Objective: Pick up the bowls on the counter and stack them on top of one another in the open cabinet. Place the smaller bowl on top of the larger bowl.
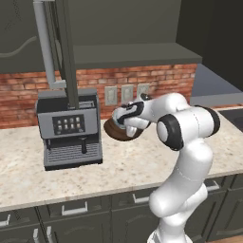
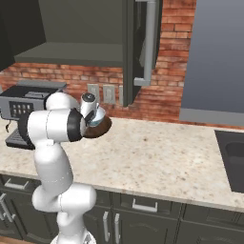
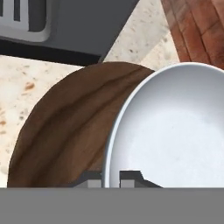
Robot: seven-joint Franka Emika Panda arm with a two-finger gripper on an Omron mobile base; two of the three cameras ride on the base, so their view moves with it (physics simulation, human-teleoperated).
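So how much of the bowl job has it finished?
Not yet stacked: the pale bowl is held over the brown bowl. In hand: the gripper pinches the pale bowl's rim, the brown bowl still on the counter. Left: stacking them on the cabinet shelf.

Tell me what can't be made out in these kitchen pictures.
- Left base view: the robot's hand covers part of the brown bowl.
- Right base view: the pale bowl is partly hidden behind the arm.
- Hand view: both bowls' lower parts and the tool are cut off by the bottom edge.
- Open cabinet: its interior is only partly in view.
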